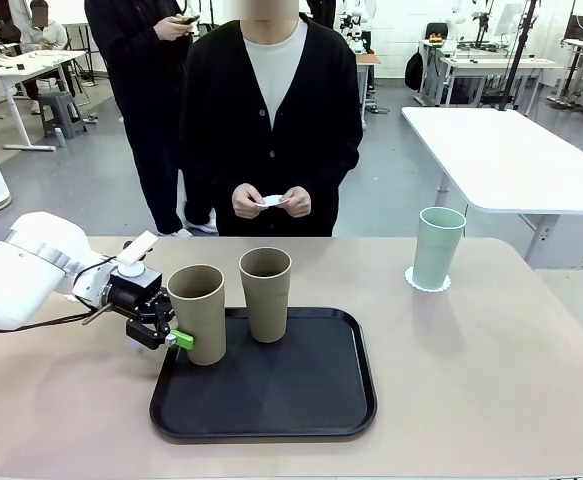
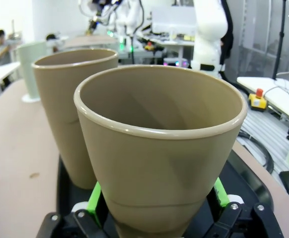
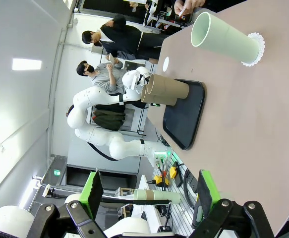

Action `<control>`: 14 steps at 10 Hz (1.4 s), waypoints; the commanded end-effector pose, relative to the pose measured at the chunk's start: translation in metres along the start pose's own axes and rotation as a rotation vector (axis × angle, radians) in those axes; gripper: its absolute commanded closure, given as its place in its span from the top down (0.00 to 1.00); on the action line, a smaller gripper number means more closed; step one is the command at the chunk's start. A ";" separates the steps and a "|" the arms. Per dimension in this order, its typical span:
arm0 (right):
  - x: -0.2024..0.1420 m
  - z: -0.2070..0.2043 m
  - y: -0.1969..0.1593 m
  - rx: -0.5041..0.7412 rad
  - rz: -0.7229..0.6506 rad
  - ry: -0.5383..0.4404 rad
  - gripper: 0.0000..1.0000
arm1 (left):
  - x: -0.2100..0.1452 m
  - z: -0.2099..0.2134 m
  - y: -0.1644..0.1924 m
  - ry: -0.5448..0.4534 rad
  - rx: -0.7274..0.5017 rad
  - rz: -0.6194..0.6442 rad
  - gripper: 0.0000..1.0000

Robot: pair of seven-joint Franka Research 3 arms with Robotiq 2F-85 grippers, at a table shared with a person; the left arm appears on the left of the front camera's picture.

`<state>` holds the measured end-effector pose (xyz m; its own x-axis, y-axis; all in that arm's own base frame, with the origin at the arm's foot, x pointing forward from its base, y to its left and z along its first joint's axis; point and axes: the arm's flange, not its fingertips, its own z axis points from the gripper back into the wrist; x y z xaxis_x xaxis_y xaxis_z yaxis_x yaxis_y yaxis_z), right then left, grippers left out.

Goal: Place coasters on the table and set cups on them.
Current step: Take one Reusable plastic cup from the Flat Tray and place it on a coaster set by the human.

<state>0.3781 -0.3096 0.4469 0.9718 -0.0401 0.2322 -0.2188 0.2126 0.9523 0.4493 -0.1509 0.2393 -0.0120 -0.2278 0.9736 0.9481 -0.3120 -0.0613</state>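
Bright, even, diffuse light from overhead fixtures in all three views. Front view: sharp across the frame. The mint cup (image 1: 439, 245) casts a faint, soft-edged shadow on the table (image 1: 491, 380), and the black tray (image 1: 291, 400) carries a dull sheen. Left wrist view: wide-angle. The near brown cup (image 2: 159, 163) looms enlarged, its inner wall shaded on one side. The background is slightly soft and the upper left corner is washed out to white. Right wrist view: rolled sideways, with straight lines bowed near the edges. A ceiling lamp (image 3: 27, 64) glares white.
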 end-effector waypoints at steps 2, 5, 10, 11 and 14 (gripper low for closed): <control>-0.001 0.001 0.002 -0.003 -0.001 0.000 1.00 | 0.000 -0.002 0.004 -0.029 -0.039 -0.056 0.71; -0.001 0.001 0.002 -0.003 -0.001 0.000 1.00 | 0.002 -0.001 0.003 -0.026 -0.043 -0.056 0.00; -0.001 0.001 0.002 -0.003 -0.001 0.000 1.00 | 0.092 0.036 -0.050 0.004 0.104 0.026 0.00; -0.001 0.001 0.002 -0.003 -0.001 0.000 1.00 | 0.121 0.051 -0.058 -0.011 0.123 0.037 0.00; -0.001 0.001 0.002 -0.003 -0.001 0.000 1.00 | 0.187 0.078 -0.082 -0.017 0.204 0.058 0.00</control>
<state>0.3782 -0.3094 0.4469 0.9718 -0.0397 0.2323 -0.2190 0.2123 0.9524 0.4026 -0.0935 0.4365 0.0306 -0.2320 0.9722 0.9866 -0.1490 -0.0666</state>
